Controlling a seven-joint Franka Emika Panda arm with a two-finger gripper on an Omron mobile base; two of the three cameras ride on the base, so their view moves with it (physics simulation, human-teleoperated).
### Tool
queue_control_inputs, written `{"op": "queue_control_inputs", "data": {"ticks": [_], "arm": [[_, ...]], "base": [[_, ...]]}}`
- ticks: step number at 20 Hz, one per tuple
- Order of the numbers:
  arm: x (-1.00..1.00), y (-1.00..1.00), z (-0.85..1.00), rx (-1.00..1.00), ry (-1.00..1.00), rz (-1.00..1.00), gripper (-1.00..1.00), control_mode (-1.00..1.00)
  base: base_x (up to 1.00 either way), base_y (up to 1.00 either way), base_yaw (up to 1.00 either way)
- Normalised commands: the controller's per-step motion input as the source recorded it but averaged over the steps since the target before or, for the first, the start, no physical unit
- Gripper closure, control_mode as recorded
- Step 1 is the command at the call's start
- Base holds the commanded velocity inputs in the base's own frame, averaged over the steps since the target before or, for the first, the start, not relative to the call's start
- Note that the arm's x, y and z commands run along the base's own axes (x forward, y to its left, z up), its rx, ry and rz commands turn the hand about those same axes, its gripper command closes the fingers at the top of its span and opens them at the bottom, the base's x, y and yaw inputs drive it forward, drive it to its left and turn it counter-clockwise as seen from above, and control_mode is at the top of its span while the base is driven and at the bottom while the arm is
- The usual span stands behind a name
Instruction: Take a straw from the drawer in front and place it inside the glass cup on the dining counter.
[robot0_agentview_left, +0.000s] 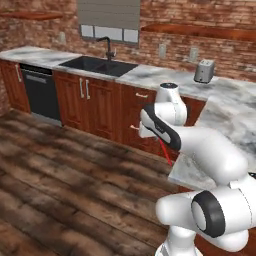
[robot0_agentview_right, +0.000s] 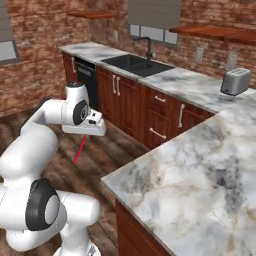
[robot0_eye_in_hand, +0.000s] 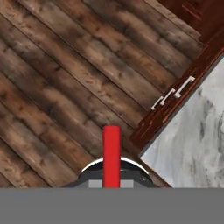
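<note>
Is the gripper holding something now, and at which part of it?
Yes. The gripper is shut on the red straw, holding it at its upper end; the rest hangs down over the wooden floor.

The white arm (robot0_agentview_left: 200, 150) rises from five o'clock and bends toward the centre, its wrist over the wooden floor (robot0_agentview_left: 60, 170). Below the wrist a thin red straw (robot0_agentview_left: 166, 152) hangs slanting down toward five o'clock, its lower end near the corner of the marble counter (robot0_agentview_left: 225, 115) at three o'clock; the fingers gripping it are hidden by the arm. At twelve o'clock a black sink (robot0_agentview_left: 97, 65) with a dark tap sits in the worktop against the brick wall. A silver toaster (robot0_agentview_left: 204, 71) stands at two o'clock. A black dishwasher (robot0_agentview_left: 41, 92) is at ten o'clock among reddish cabinets.
</note>
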Motion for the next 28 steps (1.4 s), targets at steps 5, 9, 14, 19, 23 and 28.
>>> {"op": "queue_control_inputs", "data": {"ticks": [5,9,14,19,23,28], "arm": [[0.0,0.0,0.0,0.0,0.0,0.0,1.0,1.0],[0.0,0.0,0.0,0.0,0.0,0.0,1.0,1.0],[0.0,0.0,0.0,0.0,0.0,0.0,1.0,1.0],[0.0,0.0,0.0,0.0,0.0,0.0,1.0,1.0],[0.0,0.0,0.0,0.0,0.0,0.0,1.0,1.0],[0.0,0.0,0.0,0.0,0.0,0.0,1.0,1.0]], "base": [[0.0,-0.04,-0.73],[0.0,-0.05,-0.72],[-0.02,-0.09,-0.68],[0.0,-0.21,-0.43],[0.0,-0.55,-0.25],[0.12,-0.85,-0.19]]}}
